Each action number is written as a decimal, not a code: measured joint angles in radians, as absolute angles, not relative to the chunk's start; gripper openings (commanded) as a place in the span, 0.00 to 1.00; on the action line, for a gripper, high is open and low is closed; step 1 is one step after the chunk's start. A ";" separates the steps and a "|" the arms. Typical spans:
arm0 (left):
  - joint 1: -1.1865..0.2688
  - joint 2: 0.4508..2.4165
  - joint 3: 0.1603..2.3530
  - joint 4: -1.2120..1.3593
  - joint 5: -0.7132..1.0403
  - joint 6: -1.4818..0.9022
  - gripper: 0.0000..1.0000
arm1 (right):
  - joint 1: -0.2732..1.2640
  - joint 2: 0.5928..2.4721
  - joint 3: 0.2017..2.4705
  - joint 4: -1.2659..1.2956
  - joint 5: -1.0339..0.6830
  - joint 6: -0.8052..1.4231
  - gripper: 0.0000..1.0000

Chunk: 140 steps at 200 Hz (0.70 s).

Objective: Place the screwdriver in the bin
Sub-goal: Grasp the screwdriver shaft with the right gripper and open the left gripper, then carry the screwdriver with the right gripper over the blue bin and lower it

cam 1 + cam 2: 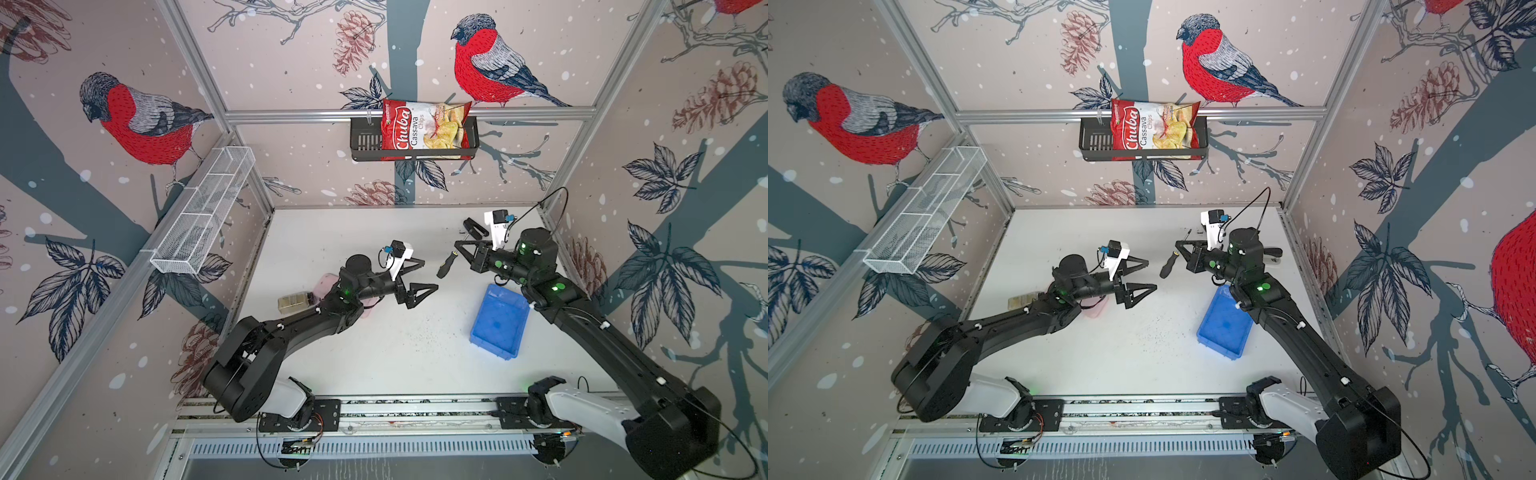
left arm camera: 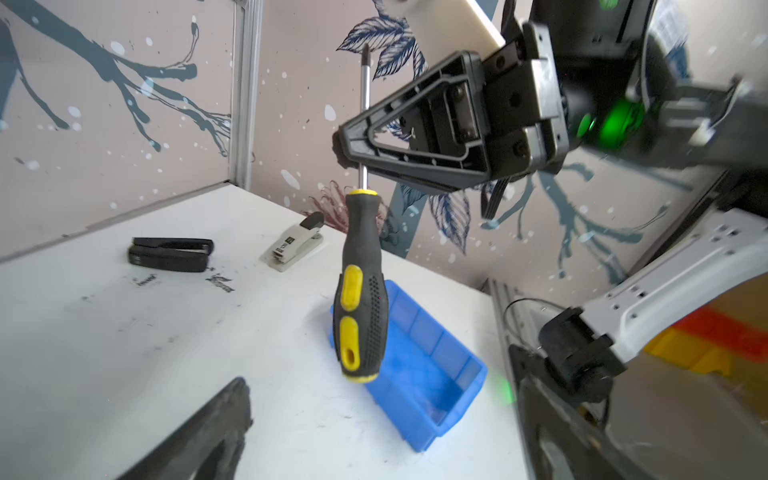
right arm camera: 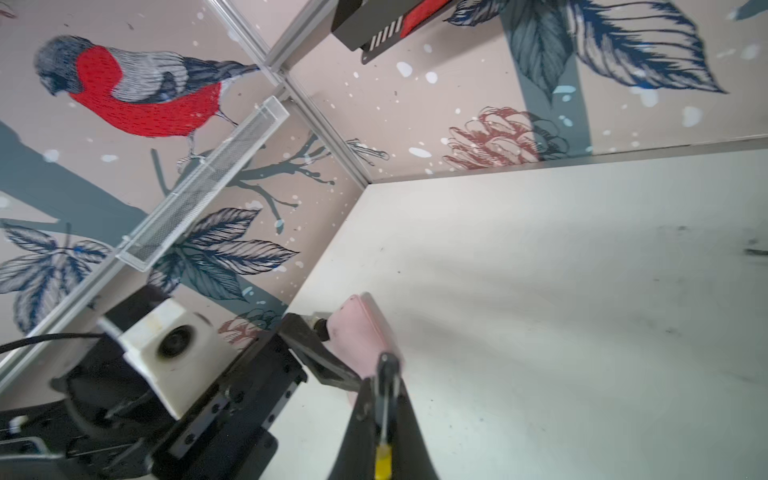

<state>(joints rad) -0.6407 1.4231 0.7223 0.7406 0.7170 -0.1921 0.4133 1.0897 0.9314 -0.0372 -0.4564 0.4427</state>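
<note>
The screwdriver [image 1: 446, 266] [image 1: 1169, 266] hangs in the air with its black-and-yellow handle [image 2: 360, 299] pointing down. My right gripper [image 1: 458, 245] [image 1: 1178, 246] [image 2: 347, 143] [image 3: 384, 376] is shut on its thin metal shaft. The blue bin [image 1: 498, 322] [image 1: 1225, 328] [image 2: 436, 365] sits on the white table, below and to the right of the handle, with nothing in it. My left gripper [image 1: 430, 274] [image 1: 1151, 274] [image 2: 384, 432] stands open a short way left of the handle, touching nothing.
A black stapler [image 2: 170, 253] and a white stapler [image 2: 297, 245] lie at the back right of the table. A pink object [image 1: 328, 282] and a small bottle [image 1: 295, 301] lie under the left arm. On the walls hang a black basket [image 1: 365, 143] holding a chips bag and a white mesh basket [image 1: 203, 212].
</note>
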 measured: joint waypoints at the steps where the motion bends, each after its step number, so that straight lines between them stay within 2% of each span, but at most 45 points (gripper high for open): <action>1: -0.642 1.422 0.723 0.737 0.715 -0.188 0.99 | 0.413 1.090 0.933 -0.041 -0.454 0.441 0.00; 43: -0.692 1.410 0.759 0.531 0.647 0.029 0.99 | 0.398 1.085 1.000 -0.280 -0.285 0.323 0.00; 140: -0.818 1.500 0.878 0.263 0.546 0.268 0.99 | 0.375 1.154 1.033 -0.628 0.020 0.249 0.00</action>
